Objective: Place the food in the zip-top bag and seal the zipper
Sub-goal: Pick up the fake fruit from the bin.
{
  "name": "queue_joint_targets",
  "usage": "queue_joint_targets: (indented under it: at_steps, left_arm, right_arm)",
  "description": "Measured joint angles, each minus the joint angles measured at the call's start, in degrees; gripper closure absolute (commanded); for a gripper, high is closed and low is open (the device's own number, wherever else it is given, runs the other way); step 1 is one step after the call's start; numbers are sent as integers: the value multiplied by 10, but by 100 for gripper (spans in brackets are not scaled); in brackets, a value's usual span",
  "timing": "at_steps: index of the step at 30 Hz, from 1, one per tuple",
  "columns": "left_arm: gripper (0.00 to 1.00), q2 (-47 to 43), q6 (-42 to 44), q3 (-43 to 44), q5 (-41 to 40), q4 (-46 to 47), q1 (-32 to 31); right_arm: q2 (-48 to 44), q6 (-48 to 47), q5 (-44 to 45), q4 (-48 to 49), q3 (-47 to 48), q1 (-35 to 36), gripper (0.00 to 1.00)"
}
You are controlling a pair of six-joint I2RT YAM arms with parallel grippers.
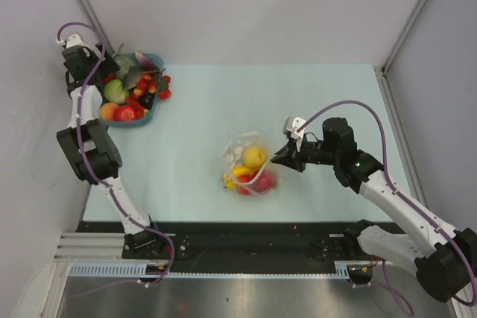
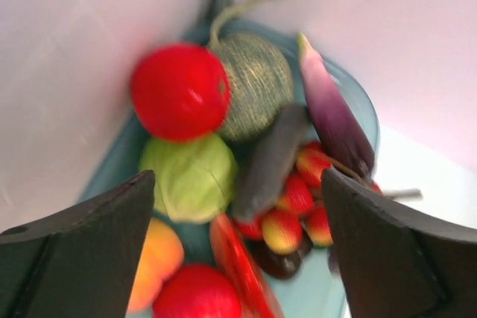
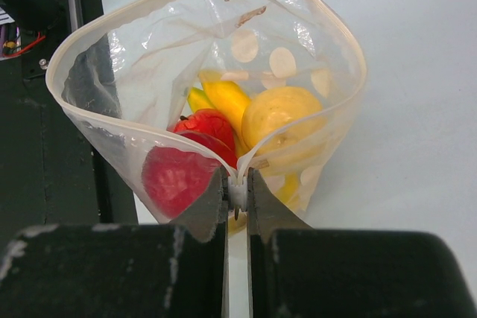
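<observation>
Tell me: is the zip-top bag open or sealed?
Open. Its zipper gapes in a wide loop; the right gripper pinches only one spot.

The pale mint-blue flat tabletop [image 1: 313, 102] lies between grey walls, with a black rail [image 1: 246, 240] along its near edge. In its far left corner sits a blue plastic basket [image 1: 154, 58] heaped with glossy toy fruits and vegetables [image 1: 115, 91]; a few small red ones [image 1: 165, 93] spill over its right rim. Near the middle, well apart from the basket, rests a crinkly transparent plastic zip-top bag [image 1: 237, 145] holding yellow and red toy food [image 1: 255, 156].
</observation>
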Motion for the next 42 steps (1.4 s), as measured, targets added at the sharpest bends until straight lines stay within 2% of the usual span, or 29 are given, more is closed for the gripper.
queue_joint_targets:
  at_steps: [10,25,27,31,34,42]
  left_arm:
    - [1,89,-11,79,-94,20,0]
    - [1,196,-11,181,-100,28,-8]
    - [2,199,-11,184,-105,32,-9]
    - [13,207,-11,189,-118,39,-10]
    - [15,210,-10,190,-127,40,-10]
    - [1,210,-10,190,-140,30,-13]
  right_arm:
    - [28,24,-3,10,17,-1,100]
    - [60,39,-3,0,52,-4,100]
    - [63,42,-3,-2,56,-4,100]
    - [70,43,-2,-2,61,-4,100]
    - [72,43,-2,-4,64,-4,100]
    - [73,43,-2,-6,67,-4,100]
